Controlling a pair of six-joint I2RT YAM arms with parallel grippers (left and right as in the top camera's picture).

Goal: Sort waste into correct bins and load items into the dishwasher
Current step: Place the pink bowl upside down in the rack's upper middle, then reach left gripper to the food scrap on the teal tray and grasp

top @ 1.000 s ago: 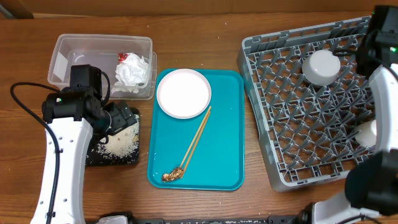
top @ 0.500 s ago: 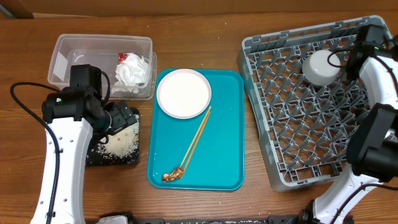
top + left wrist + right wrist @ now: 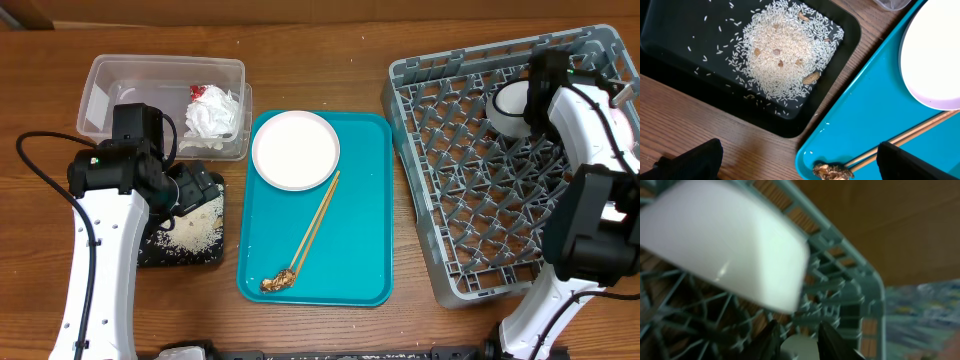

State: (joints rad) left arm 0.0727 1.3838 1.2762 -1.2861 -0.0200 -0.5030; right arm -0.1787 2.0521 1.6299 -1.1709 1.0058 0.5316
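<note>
My left gripper [image 3: 190, 190] hangs open and empty over the black tray of rice [image 3: 190, 240]; in the left wrist view its fingertips [image 3: 797, 165] straddle the teal tray's [image 3: 865, 115] corner. A food scrap [image 3: 830, 171] lies there at the chopsticks' [image 3: 910, 135] tip. A white plate [image 3: 295, 149] and the chopsticks [image 3: 315, 225] lie on the teal tray [image 3: 365, 260]. My right gripper [image 3: 537, 98] is over the grey dish rack [image 3: 470, 200], beside an upturned white bowl [image 3: 508, 108]. In the right wrist view it [image 3: 800, 340] is opening over a small white cup [image 3: 799, 350].
A clear plastic bin [image 3: 110, 80] with a crumpled tissue [image 3: 213, 115] stands at the back left, behind the black tray. The rack fills the table's right side. Bare wood lies between the teal tray and the rack.
My right arm has come down over the rack's back part, beside the white bowl, its gripper opening. The left arm has not moved.
</note>
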